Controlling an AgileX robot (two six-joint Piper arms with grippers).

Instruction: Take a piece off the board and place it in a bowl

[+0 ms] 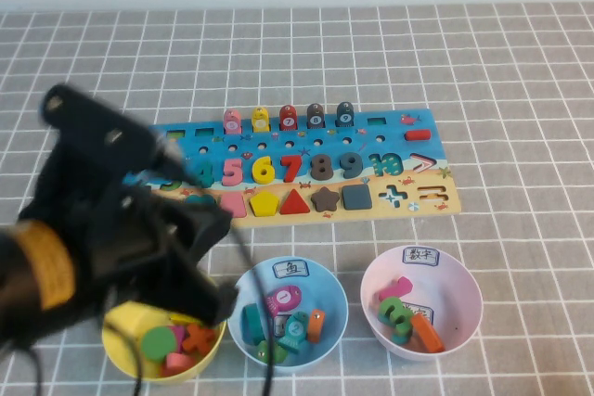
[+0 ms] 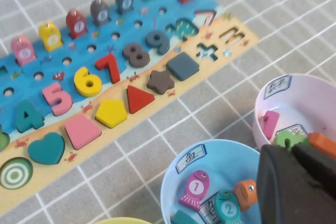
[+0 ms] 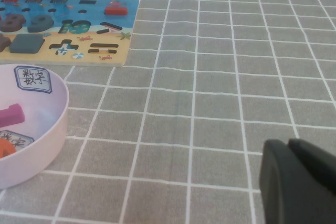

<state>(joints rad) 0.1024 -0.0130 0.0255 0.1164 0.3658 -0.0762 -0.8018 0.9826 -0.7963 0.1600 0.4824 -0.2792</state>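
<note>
The teal piece (image 2: 227, 208) with a round "2" mark lies in the light blue bowl (image 2: 231, 156), beside a pink piece and an orange one; in the high view the piece (image 1: 295, 328) shows in the same bowl (image 1: 334, 285). My left gripper (image 2: 291, 153) hangs high above the bowls, shut with nothing in it; in the high view the left gripper (image 1: 221, 299) sits between the yellow and blue bowls. The board (image 1: 390, 141) lies behind the bowls, its left end hidden by my left arm. My right gripper (image 3: 291, 145) is shut over bare cloth, right of the pink bowl.
A yellow bowl (image 1: 121, 345) with shapes stands left of the blue one. A pink bowl (image 1: 464, 294) with numerals stands to its right. Several upright fish pieces (image 1: 288, 118) line the board's far row. Grey checked cloth covers the table.
</note>
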